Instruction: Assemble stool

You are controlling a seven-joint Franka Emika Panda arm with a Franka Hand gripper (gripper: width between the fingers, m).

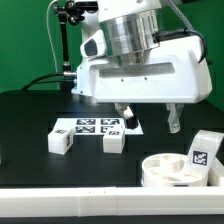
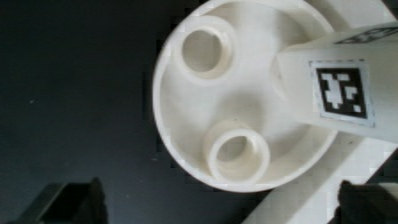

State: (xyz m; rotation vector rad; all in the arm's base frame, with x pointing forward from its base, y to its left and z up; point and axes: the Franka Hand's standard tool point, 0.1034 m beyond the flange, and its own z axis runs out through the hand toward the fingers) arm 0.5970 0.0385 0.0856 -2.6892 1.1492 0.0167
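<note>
The round white seat disc (image 1: 172,172) lies on the black table at the exterior view's lower right, recesses up. A tagged white leg (image 1: 203,150) stands on or against its right side. Two more tagged legs (image 1: 61,140) (image 1: 113,142) lie on the table left of the disc. My gripper (image 1: 147,118) hangs open and empty above the table, just behind the disc. In the wrist view the disc (image 2: 222,100) shows two round recesses, with the tagged leg (image 2: 343,88) at its edge. The dark fingers (image 2: 80,203) of the gripper (image 2: 222,205) stand wide apart, holding nothing.
The marker board (image 1: 95,124) lies flat behind the two loose legs. A white rail (image 1: 70,205) runs along the table's front edge. A black stand with cables (image 1: 66,45) rises at the back left.
</note>
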